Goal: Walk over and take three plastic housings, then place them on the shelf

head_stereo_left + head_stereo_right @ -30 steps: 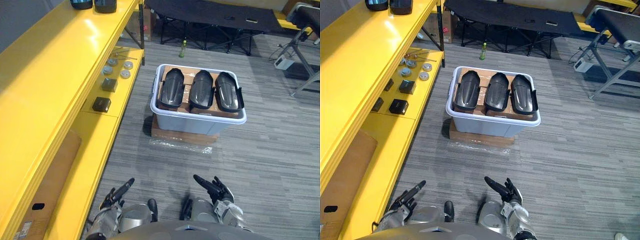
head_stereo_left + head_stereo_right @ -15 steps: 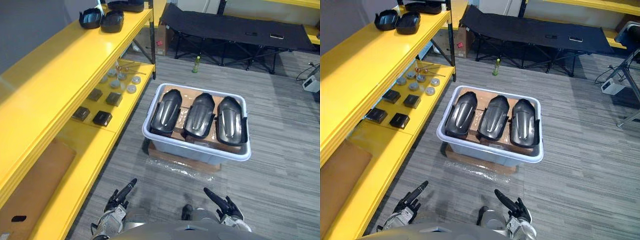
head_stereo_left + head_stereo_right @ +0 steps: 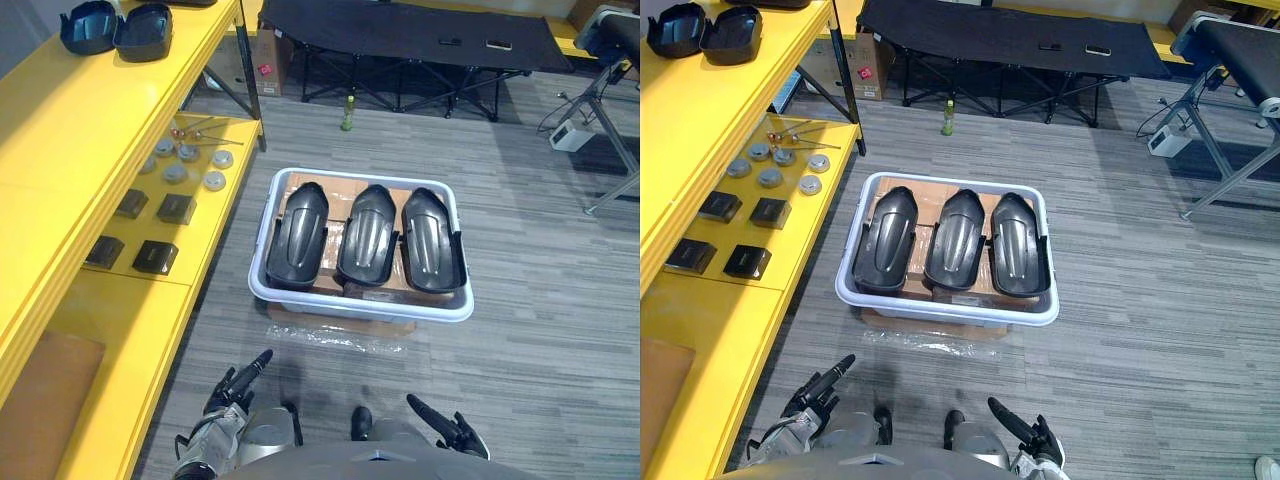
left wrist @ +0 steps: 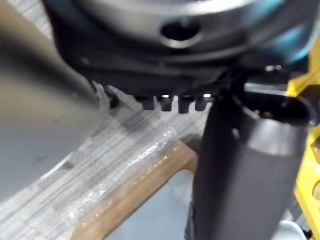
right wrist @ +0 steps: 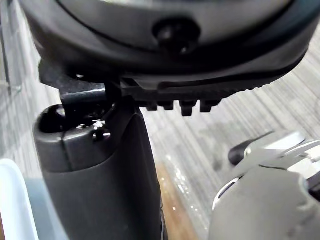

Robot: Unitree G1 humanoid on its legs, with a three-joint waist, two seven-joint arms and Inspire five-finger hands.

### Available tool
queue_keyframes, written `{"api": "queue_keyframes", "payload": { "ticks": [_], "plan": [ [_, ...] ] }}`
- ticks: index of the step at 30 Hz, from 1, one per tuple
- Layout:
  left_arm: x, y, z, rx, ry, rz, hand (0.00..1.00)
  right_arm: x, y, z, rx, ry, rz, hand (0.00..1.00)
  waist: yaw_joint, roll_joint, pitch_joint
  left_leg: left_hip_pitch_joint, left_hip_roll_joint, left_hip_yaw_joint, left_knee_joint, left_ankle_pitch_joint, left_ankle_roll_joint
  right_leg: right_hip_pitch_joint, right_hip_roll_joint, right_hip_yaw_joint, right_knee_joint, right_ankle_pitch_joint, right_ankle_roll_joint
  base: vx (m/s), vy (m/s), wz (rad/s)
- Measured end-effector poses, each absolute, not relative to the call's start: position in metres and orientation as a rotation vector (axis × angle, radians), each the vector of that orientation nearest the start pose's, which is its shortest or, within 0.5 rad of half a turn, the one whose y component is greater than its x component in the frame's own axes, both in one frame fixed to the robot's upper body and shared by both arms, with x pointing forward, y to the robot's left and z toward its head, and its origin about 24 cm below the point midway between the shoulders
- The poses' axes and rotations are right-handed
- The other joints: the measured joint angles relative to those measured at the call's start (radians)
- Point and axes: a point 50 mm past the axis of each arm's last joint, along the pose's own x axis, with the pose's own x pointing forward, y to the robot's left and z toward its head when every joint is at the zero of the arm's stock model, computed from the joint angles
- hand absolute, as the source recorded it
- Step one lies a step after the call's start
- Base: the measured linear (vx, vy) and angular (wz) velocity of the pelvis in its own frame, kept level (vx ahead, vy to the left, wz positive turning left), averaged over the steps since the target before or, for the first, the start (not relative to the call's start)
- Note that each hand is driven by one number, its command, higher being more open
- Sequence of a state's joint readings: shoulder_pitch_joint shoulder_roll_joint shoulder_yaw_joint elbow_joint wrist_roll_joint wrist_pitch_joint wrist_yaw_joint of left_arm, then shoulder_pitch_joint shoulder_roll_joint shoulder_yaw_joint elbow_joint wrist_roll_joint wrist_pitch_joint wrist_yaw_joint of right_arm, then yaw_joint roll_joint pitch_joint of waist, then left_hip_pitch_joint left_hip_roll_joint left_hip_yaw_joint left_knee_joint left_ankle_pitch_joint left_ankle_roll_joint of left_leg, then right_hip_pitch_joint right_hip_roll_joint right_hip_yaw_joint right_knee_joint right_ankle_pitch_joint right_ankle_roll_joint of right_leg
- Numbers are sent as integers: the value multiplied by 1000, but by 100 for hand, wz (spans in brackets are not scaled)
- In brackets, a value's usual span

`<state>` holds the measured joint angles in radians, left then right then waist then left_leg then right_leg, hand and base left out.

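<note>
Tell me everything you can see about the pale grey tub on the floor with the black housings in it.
The tub is a pale grey-white plastic bin, rectangular, with rounded corners and a thick rolled rim. It stands upright on a flat cardboard base on the grey carpet, close beside the lower yellow shelf but apart from it. Inside, three black plastic housings lie side by side on cardboard packing and span its width.

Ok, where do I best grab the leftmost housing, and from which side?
Probably its near end, coming from above. The leftmost housing lies hollow side up, lengthwise away from you. The bin wall hugs its left edge and the middle housing lies close on its right, so the flanks leave little room to grip.
</note>
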<state>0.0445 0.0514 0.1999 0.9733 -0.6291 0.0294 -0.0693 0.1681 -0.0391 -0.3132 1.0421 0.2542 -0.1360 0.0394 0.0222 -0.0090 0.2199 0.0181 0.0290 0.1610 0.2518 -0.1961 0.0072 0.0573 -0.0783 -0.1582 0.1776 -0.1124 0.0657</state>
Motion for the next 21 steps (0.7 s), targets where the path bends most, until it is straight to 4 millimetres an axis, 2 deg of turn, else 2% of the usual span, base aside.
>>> {"api": "queue_keyframes", "payload": {
  "ticks": [1,2,3,4,6,7,8,9,10,11,12,13,14,15,17,18,21],
  "plan": [
    [129,186,-150,-679,906,445,100,65,-215,-160,304,991,-483,100,1,14,-2,10,8,-2,-17,9,15,-52,-9,-11,109,-15,15,62,73,16],
    [131,184,-150,-687,907,436,100,66,-217,-159,298,986,-484,100,0,17,-1,18,9,-5,-21,10,18,-78,-16,-15,177,-28,18,39,103,21],
    [134,181,-149,-687,916,416,100,64,-218,-159,297,984,-487,100,1,13,-1,41,9,-14,-26,10,19,-101,-60,-42,270,-56,10,47,89,30],
    [133,182,-150,-686,920,416,100,62,-216,-160,303,988,-491,100,0,16,-1,59,17,-24,-28,10,18,-109,-103,-45,313,-64,9,64,32,32],
    [129,184,-151,-685,936,421,100,61,-217,-160,305,990,-496,100,-1,12,-4,74,52,-39,-27,8,8,-116,-142,-33,325,-61,13,60,-130,25],
    [123,189,-153,-676,949,432,100,60,-216,-160,305,989,-496,100,1,9,-6,77,82,-47,-26,2,-18,-118,-145,-22,317,-46,26,35,-254,14],
    [114,200,-154,-648,962,450,100,58,-211,-162,315,994,-492,100,5,-11,-16,77,112,-50,-25,-1,-54,-113,-149,-24,273,9,64,17,-333,-2],
    [108,210,-154,-625,963,470,100,56,-204,-164,328,1009,-481,100,9,-43,-27,77,119,-50,-26,-3,-83,-109,-156,-34,214,118,80,16,-429,-15],
    [104,214,-154,-618,953,491,100,56,-201,-165,333,1020,-467,100,11,-60,-31,76,121,-50,-22,-7,-110,-88,-150,-56,168,89,93,20,-462,-22],
    [105,214,-154,-622,948,490,100,58,-202,-165,326,1019,-454,100,13,-55,-30,75,131,-50,-22,0,-122,-69,-141,-64,135,70,85,9,-469,-28],
    [107,209,-154,-629,944,487,100,67,-206,-163,297,1001,-429,100,6,-40,-28,70,155,-42,-30,11,-143,-33,-115,-95,52,41,70,-16,-366,-16],
    [108,207,-155,-629,951,482,100,70,-208,-162,289,993,-428,100,-2,-25,-19,64,163,-42,-29,15,-150,-16,-105,-113,22,33,56,-67,-335,7],
    [112,200,-156,-627,976,459,100,70,-216,-160,276,982,-446,100,-21,13,-6,59,186,-46,-27,28,-162,7,-83,-144,-8,38,49,-81,-256,42],
    [110,193,-158,-620,999,438,100,63,-222,-160,263,996,-475,100,-32,32,-4,63,196,-43,-35,46,-167,27,-73,-161,-19,39,47,-84,-238,46],
    [108,188,-159,-619,1006,424,100,53,-223,-161,254,1011,-485,100,-25,45,-11,90,194,-26,-76,79,-169,33,-71,-162,-24,37,44,-82,-124,17],
    [108,187,-159,-611,1002,417,100,56,-224,-160,248,999,-469,100,-28,49,-11,110,194,0,-119,94,-167,27,-68,-154,-27,35,40,-120,-51,-12],
    [108,190,-159,-579,1001,403,100,63,-222,-158,228,968,-423,100,-20,36,-13,106,192,27,-166,92,-169,-5,-58,-128,-57,64,40,-102,10,-24]
  ]
}}
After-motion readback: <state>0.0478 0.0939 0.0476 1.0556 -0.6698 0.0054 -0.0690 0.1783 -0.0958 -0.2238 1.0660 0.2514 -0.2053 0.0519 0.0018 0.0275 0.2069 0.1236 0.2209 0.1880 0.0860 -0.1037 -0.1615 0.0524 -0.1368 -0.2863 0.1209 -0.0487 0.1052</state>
